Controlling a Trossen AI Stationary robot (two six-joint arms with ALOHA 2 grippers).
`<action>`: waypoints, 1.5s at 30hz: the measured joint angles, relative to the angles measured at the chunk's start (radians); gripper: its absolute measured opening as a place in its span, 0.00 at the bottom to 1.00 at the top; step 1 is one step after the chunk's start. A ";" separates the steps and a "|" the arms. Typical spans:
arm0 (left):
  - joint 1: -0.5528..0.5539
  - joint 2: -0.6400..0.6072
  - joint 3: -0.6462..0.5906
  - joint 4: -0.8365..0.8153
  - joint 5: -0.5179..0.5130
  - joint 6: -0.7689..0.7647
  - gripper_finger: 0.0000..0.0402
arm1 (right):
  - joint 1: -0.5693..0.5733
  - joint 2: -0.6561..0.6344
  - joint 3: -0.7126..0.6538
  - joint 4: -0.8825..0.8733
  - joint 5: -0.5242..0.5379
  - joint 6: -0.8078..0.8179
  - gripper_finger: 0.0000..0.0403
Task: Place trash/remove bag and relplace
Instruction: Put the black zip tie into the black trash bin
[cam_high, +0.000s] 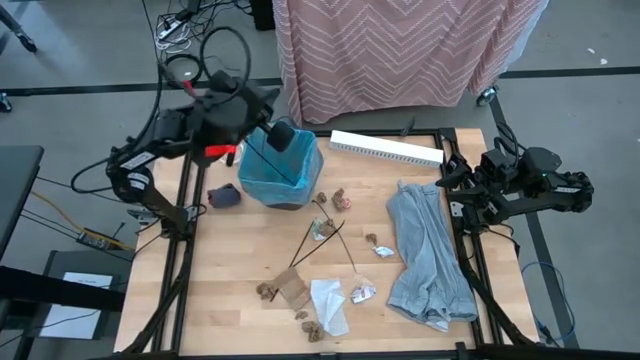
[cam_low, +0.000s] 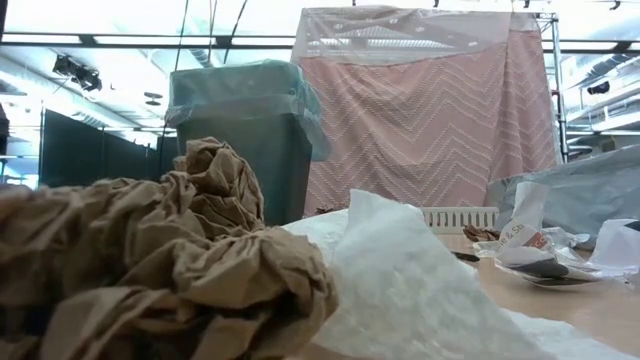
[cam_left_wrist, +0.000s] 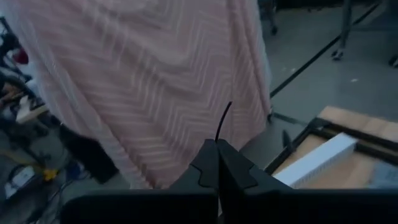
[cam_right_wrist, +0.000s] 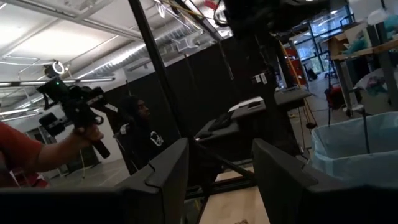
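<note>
Scraps fill the nearest stretch of the table (cam_high: 230, 320) as we look across it: a crumpled brown paper lump (cam_low: 150, 260) sits closest in the low view, with white tissue (cam_low: 420, 290) just beside it. From above we see the rest of the trash spread over the middle of the boards: a flat cardboard piece (cam_high: 292, 287), more white tissue (cam_high: 330, 305), small brown lumps (cam_high: 340, 198) and crossed thin dark sticks (cam_high: 325, 240).

Farther back stands the bin (cam_high: 282, 165) with its pale blue liner. Our left gripper (cam_high: 283, 135) is held high, just past its far rim, jaws pinched shut on a thin dark stick (cam_left_wrist: 222, 121) that pokes out past the fingertips towards the curtain. So the piece in hand is not yet above the opening, its tip pointing up and away; we judge that the gripper must come back and tilt down over the bin before letting go.

Our right gripper (cam_high: 447, 180) waits at the table's right edge, fingers (cam_right_wrist: 168, 171) parted around nothing, beside a grey cloth (cam_high: 425, 250). The left arm is far nearer the bin.
</note>
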 joint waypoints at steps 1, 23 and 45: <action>0.013 -0.003 -0.023 -0.005 0.005 -0.020 0.00 | 0.000 0.000 0.000 0.000 0.000 0.000 0.42; 0.061 -0.391 -1.070 0.773 0.047 -0.215 0.00 | 0.000 0.000 0.000 -0.006 -0.006 0.010 0.42; 0.056 -0.435 -1.156 0.942 0.541 -0.159 0.32 | 0.000 0.006 0.000 -0.038 0.007 0.030 0.42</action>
